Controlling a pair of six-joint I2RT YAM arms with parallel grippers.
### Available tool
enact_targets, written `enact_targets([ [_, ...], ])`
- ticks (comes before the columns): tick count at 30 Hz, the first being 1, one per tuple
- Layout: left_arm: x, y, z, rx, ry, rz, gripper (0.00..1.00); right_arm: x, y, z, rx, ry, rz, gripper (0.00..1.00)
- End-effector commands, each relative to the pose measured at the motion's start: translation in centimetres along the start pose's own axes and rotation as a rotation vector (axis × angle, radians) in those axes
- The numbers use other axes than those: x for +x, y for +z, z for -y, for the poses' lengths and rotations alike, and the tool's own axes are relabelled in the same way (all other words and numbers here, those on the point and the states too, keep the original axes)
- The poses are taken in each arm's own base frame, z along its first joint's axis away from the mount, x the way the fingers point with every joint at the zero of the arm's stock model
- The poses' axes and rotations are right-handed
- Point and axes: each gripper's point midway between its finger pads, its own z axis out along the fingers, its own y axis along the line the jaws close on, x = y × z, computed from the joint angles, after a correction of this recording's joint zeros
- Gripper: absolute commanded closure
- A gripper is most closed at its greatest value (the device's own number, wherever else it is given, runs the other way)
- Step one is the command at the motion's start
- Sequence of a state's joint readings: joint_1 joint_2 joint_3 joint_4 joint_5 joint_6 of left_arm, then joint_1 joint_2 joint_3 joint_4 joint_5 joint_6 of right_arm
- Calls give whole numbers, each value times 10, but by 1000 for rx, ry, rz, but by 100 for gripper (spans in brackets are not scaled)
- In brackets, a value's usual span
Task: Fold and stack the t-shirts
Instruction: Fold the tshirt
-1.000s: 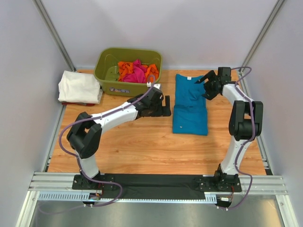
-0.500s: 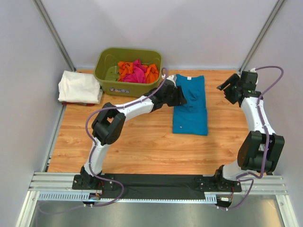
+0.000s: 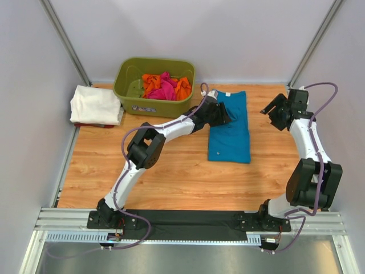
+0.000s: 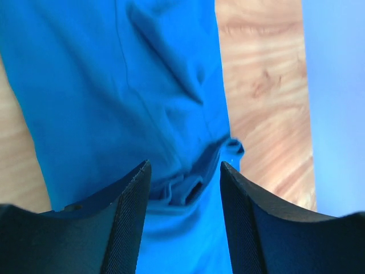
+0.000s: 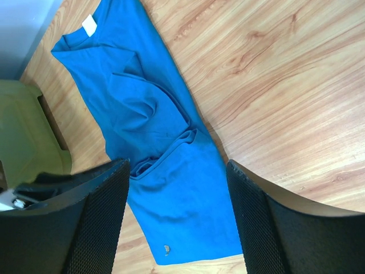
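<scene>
Teal t-shirt [image 3: 231,140] lies folded lengthwise on desk [image 3: 171,171], 1 o'clock of centre. Left gripper [image 3: 219,112] sits low over its 11 o'clock corner, jaws half-parted astride a crease, nothing pinched; likely lining up the cross-fold. Right gripper [image 3: 272,108] stands clear at 3 o'clock, jaws apart, empty.

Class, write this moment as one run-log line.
left pincer: open, above blue shirt | right pincer: open, holding nothing | shirt: folded lengthwise, lying flat
</scene>
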State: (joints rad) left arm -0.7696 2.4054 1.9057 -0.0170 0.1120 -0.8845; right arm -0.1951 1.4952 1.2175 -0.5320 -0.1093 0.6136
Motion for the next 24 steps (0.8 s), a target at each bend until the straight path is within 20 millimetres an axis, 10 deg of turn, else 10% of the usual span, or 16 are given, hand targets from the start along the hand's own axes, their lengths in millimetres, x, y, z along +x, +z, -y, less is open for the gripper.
enact_targets([
  [1,-32,6,4,-39,4,102,41,-1,-2,-8,-51,-29,13,29],
  [8,-33,5,-45,-198,-21,92,40,12,10,-4,-44,-32,-55,29],
  [12,-76,-18,-7,-115,123,139,37,9,-1,-15,-87,-52,-61,28],
  [18,-138,-83,66,-22,276,261,28,37,-12,2,-77,-55,-100,0],
  [23,-118,-141,85,-39,289,227,25,74,-14,29,-18,-36,-197,0],
  [24,-91,-139,64,-79,266,168,25,80,-15,29,-23,-30,-212,1],
])
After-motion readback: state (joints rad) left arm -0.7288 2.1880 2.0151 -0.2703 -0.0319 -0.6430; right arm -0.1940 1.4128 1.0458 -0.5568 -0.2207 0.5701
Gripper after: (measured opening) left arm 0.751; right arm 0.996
